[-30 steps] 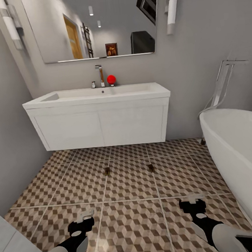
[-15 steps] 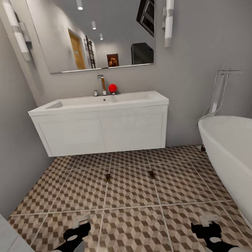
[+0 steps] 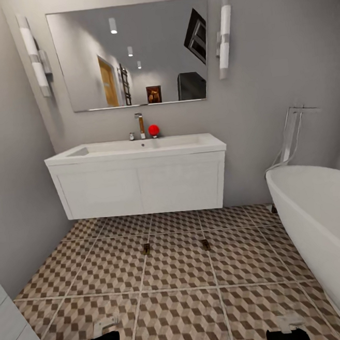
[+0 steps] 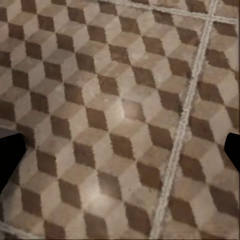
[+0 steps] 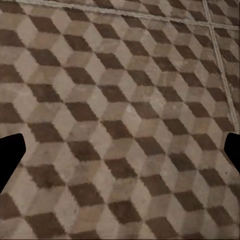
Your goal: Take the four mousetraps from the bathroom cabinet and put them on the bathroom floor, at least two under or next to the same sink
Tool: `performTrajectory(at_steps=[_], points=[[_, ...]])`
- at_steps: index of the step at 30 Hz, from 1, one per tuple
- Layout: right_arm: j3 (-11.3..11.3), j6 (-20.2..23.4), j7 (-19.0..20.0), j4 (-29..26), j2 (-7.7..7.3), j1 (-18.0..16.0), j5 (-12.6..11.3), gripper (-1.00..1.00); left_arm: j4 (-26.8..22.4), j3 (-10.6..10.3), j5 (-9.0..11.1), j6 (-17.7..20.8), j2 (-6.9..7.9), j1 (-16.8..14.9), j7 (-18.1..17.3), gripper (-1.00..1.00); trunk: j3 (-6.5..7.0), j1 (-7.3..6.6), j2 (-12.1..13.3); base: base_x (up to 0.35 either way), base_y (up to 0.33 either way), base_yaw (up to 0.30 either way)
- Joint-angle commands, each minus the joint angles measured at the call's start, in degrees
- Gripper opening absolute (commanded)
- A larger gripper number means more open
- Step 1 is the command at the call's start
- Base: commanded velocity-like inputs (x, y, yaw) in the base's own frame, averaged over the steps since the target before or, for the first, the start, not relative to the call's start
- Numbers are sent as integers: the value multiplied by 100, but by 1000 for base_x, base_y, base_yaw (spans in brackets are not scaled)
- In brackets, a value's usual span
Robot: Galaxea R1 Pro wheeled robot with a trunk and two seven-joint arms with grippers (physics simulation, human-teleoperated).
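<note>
Two mousetraps [image 3: 146, 248] [image 3: 205, 244] lie flat on the cube-patterned bathroom floor [image 3: 177, 294], just in front of the white sink [image 3: 136, 148] on its wall-hung vanity. They are apart, one tile width between them. At the bottom edge of the head view, my left gripper [image 3: 104, 326] and right gripper [image 3: 289, 326] hang low over the tiles, well short of the traps. Both wrist views look down on bare tiles, and the left gripper [image 4: 120, 155] and right gripper [image 5: 120, 152] each stand open and hold nothing. The cabinet is in view.
A white bathtub [image 3: 319, 213] fills the right side, with a chrome floor tap [image 3: 291, 137] behind it. A white fixture [image 3: 11, 331] juts in at the lower left beside the grey wall. A red ball [image 3: 153, 129] sits by the sink tap.
The camera has drawn back and tilted up, so the sink looks smaller and farther. Both grippers have sunk toward the picture's bottom edge. The two traps have not moved on the tiles.
</note>
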Motion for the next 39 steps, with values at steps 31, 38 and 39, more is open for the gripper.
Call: performTrajectory(at_steps=[31,38,39], points=[[-63,140,-5,19,307,1270,54,100,4,-48,474,354,145,1006,-378,100,552,-682,1241,0,0,0],[-66,140,-5,19,322,1307,12,100,4,-48,475,354,151,1041,-381,100,677,-836,1522,0,0,0],[-66,141,-5,19,322,1309,-8,100,4,-48,476,354,152,1045,-381,100,695,-858,1562,0,0,0]])
